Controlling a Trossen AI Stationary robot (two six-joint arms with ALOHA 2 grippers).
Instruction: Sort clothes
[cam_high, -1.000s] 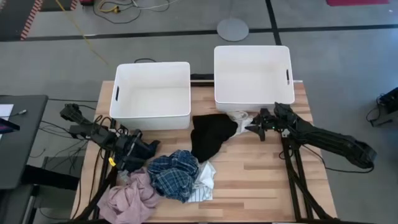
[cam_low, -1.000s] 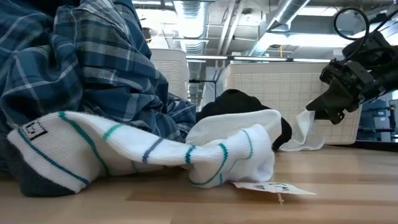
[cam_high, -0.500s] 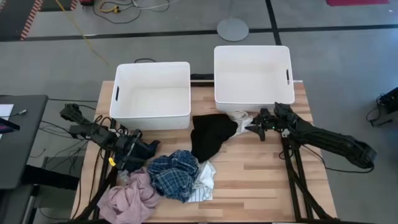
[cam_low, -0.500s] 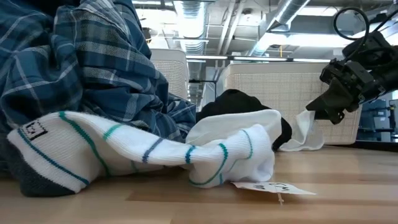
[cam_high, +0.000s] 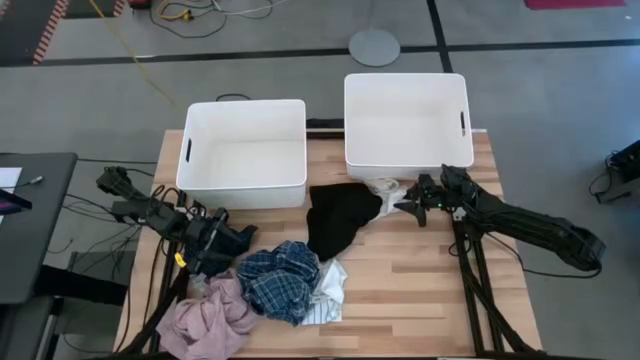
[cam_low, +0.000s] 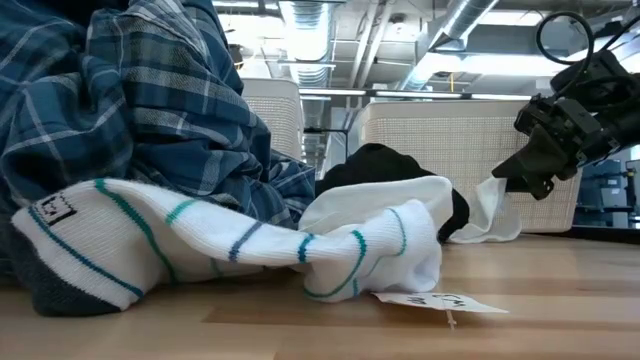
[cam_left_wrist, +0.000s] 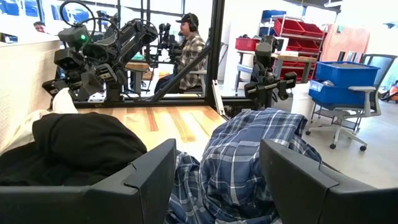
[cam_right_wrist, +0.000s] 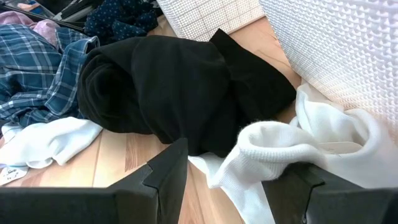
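**Sorting not started — both bins bare, all clothes on bench**

Right end effector (cam_high: 408, 205) sits with fingers about half open, nothing between them, low over the bench (cam_high: 420, 290) just in front of the right bin (cam_high: 406, 120). Right wrist view shows a white sock (cam_right_wrist: 280, 152) directly ahead of the open fingers, bunched against the bin wall and touching the black garment (cam_right_wrist: 168, 87). My read: this sock is the first pick, arm holding still, cloth draped over the right finger.

Left end effector (cam_high: 237, 240) at the bench's left side, also about half open and holding nothing, pointed at the pile; left wrist view shows the blue plaid garment (cam_left_wrist: 249, 155) just beyond its fingers.

Clothes, outward from there:
- black garment (cam_high: 340, 220) mid-bench, in front of the gap between the bins
- blue plaid garment (cam_high: 280, 280) heaped near the front edge
- white striped sock (cam_low: 230, 245) under and beside the plaid
- pink garment (cam_high: 205, 320) at front-left corner
- dark navy patterned piece (cam_right_wrist: 121, 15) near the left arm, partly hidden

Left bin (cam_high: 245, 150) and right bin show only white floor from above. Progress judged near zero: every garment left to move. Which bin takes what cannot be told.

A person (cam_left_wrist: 189, 43) sits in the room beyond, away from the bench.
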